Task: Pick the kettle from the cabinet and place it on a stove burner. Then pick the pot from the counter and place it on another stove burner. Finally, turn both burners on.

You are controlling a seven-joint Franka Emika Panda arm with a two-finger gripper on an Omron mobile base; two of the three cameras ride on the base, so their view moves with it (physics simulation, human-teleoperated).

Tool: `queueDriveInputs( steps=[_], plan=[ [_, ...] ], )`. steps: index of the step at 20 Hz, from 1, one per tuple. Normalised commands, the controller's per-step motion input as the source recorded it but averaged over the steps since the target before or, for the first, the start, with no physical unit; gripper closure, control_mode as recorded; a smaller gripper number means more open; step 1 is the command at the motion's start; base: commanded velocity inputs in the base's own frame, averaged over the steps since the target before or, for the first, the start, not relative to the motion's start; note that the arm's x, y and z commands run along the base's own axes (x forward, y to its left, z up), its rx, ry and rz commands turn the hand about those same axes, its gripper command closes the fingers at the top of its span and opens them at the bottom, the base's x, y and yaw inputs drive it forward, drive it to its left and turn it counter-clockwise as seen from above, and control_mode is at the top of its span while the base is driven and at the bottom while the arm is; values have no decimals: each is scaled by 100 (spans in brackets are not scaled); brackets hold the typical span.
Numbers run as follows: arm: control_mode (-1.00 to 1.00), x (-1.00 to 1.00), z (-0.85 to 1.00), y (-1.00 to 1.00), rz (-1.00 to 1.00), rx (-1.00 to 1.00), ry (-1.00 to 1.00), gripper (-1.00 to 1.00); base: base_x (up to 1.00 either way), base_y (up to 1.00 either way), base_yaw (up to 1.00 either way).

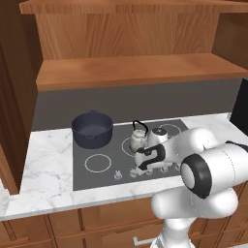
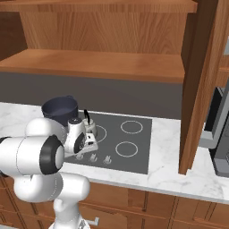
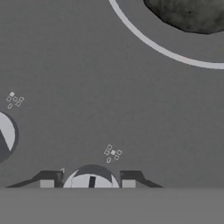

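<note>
Silvery kettle [image 1: 139, 140] and dark pot [image 1: 92, 128] sit on burners, ready for heat | gripper [image 3: 88, 180] half-closed around stove knob [image 3: 91, 181], apparently to switch on

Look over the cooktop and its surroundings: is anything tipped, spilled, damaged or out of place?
Nothing stands out. The kettle stands upright on the centre burner ring, the pot sits level at the cooktop's back left corner, and the counter shows no spills. The gripper is down at a front knob.

Dark blue-grey pot [image 1: 92, 129], silvery kettle [image 1: 139, 140], grey-veined white marble counter [image 1: 43, 167].
</note>
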Motion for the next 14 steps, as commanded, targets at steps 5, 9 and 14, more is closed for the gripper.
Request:
queueDriveInputs(
  steps=[5,9,14],
  plan=[
    [-100,-7,-15,0,14,-4,-16,100,0,0,0],
    [-100,-9,-16,0,15,-2,-16,100,0,0,0],
    [-100,-5,-17,0,15,-2,-13,100,0,0,0]
  ],
)
